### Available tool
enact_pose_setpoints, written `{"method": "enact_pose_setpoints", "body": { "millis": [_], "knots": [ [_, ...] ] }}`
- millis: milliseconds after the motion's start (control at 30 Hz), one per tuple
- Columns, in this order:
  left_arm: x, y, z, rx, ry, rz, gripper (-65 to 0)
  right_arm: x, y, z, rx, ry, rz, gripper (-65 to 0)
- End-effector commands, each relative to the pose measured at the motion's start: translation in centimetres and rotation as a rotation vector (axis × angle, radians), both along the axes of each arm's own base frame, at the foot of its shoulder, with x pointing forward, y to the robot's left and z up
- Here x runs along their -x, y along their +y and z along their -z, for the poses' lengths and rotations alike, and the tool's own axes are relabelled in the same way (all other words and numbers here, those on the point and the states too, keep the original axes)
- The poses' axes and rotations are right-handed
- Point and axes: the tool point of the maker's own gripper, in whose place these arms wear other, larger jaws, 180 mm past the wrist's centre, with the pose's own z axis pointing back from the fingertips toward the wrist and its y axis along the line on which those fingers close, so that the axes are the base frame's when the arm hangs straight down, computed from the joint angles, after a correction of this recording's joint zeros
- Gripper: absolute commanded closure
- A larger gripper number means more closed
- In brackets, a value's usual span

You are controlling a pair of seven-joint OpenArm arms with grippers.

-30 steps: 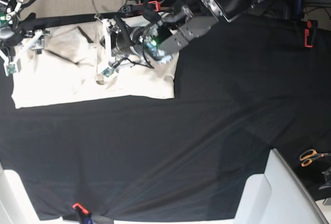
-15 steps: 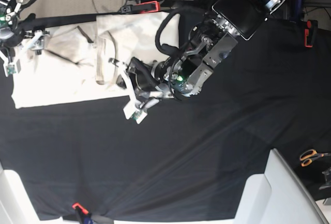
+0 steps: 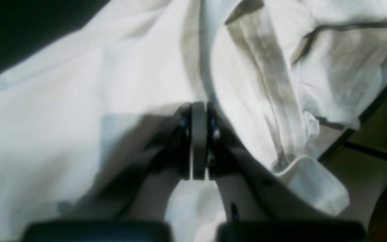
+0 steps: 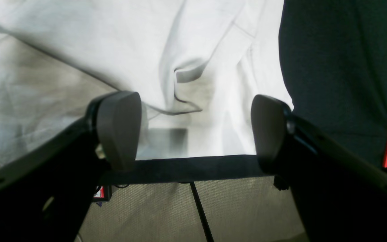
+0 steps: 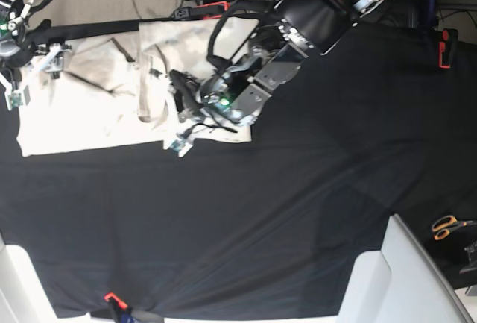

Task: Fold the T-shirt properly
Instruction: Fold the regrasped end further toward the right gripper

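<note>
T-shirt [image 5: 97, 99] lies on the black cloth [image 5: 298, 211] at the far left of the table in the base view, partly folded, w/ creases and a doubled flap near its middle. Nearest the base cam: cloth mostly bare, a red clip [image 5: 110, 298] at its front edge, orange-handled scissors [image 5: 447, 226] off to the right. Further in, left gripper [image 5: 177, 110] sits at the shirt's right part, arm reaching in from top right. Its wrist view shows the jaws pressed fully together over the shirt [image 3: 79, 117], no fabric visible between the tips; can't tell if a thin layer is pinched. Bunched folds and a rolled hem sit just beside it on the right. Right gripper [image 5: 33, 69] is at the shirt's far left corner, near the table's back edge. In its wrist view the gripper [image 4: 193, 127] has jaws spread wide, nothing between them, shirt [image 4: 113, 50] below w/ a small pucker, black cloth [image 4: 341, 67] to the right, table edge under the tips. Red clamp [image 5: 444, 47] at far right.
</note>
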Motion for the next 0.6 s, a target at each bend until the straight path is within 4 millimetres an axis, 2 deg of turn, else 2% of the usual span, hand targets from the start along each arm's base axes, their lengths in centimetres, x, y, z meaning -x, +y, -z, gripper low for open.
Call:
{"method": "enact_pose_setpoints", "body": {
  "millis": [0,267,367,467,567],
  "knots": [
    [-1.5,-1.2,-1.2,0.022,-0.040,0.003,0.0,-0.7,-0.5,-0.8,0.015,-0.034,-0.003,-48.3],
    [-3.6,-2.5,-0.1,0.030,-0.065,-0.037,0.0,-0.7,-0.5,-0.8,0.015,-0.034,-0.001,-48.3],
    [-4.7,-3.1,-0.6,0.033,-0.080,-0.037,0.0,-0.7,-0.5,-0.8,0.015,-0.034,-0.001,-48.3],
    [-6.9,-3.7,-1.8,0.076,-0.160,-0.062,0.0,-0.7,-0.5,-0.8,0.015,-0.034,-0.003,-48.3],
    [-8.2,-3.5,-1.7,0.077,-0.182,-0.081,0.0,-0.7,-0.5,-0.8,0.015,-0.034,-0.003,-48.3]
  ]
}}
